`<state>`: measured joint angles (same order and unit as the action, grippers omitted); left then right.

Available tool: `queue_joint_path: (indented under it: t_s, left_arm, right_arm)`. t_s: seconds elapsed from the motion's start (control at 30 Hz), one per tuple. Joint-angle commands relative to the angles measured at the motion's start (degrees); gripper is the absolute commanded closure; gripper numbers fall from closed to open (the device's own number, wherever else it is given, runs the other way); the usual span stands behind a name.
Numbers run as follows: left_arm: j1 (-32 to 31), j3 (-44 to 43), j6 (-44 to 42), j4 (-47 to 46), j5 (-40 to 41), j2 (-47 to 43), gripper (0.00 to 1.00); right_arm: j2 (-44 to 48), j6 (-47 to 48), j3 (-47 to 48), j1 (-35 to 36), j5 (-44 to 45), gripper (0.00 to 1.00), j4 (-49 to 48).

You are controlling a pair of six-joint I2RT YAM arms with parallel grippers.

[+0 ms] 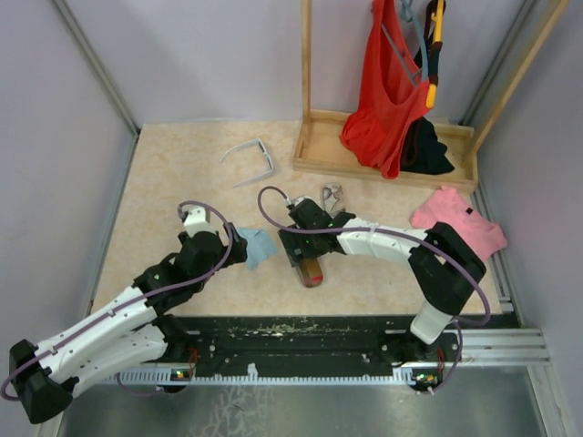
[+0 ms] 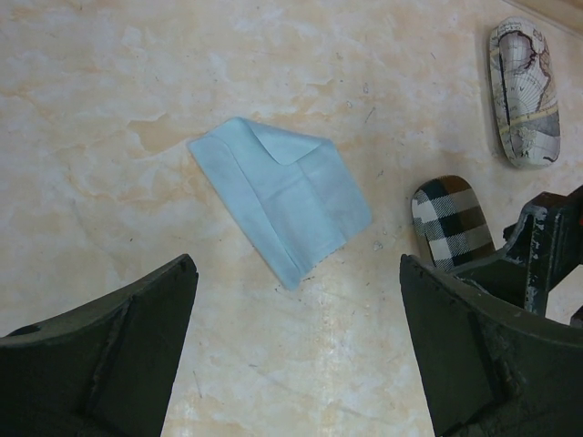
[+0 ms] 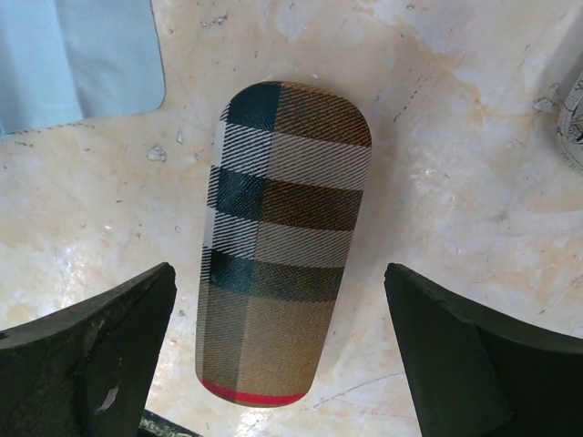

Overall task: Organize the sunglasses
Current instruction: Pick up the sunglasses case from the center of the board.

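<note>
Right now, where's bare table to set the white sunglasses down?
Bare: left strip between the wall and the white sunglasses; far strip behind them, left of the tray. Crowded: centre, where blue cloth, plaid case and map case bunch; pink cloth fills the right.

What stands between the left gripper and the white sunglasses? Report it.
Nothing visible does. Only bare table lies between the left gripper and the white sunglasses; the blue cloth lies right by the gripper, off that line.

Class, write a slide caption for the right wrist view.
Open right claw framing a plaid case, blue cloth at top left.
</note>
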<state>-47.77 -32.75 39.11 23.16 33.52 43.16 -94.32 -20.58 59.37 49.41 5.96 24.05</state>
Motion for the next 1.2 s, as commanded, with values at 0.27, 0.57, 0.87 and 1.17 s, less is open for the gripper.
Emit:
queue_joint_path:
  t_s: [0.27, 0.57, 0.87, 1.17]
  left_arm:
    - [0.15, 0.90, -1.21, -0.92, -1.06, -0.61, 0.03]
    - [0.17, 0.88, -1.59, -1.45, -1.54, -0.25, 0.03]
    - [0.21, 0.93, -1.77, -1.72, -1.70, -0.30, 0.03]
    - [0.17, 0.96, -1.94, -1.84, -1.92, -0.31, 0.03]
  right_arm:
    - [-3.13, 0.23, 2.45, 0.49, -0.01, 0.02, -1.13]
    - [-2.52, 0.38, 2.82, 0.44, 0.79, 0.08, -1.26]
    - [-2.74, 0.80, 3.09, 0.48, 0.50, 0.18, -1.16]
    - [-2.81, 0.98, 3.49, 0.51, 0.04, 0.36, -0.84]
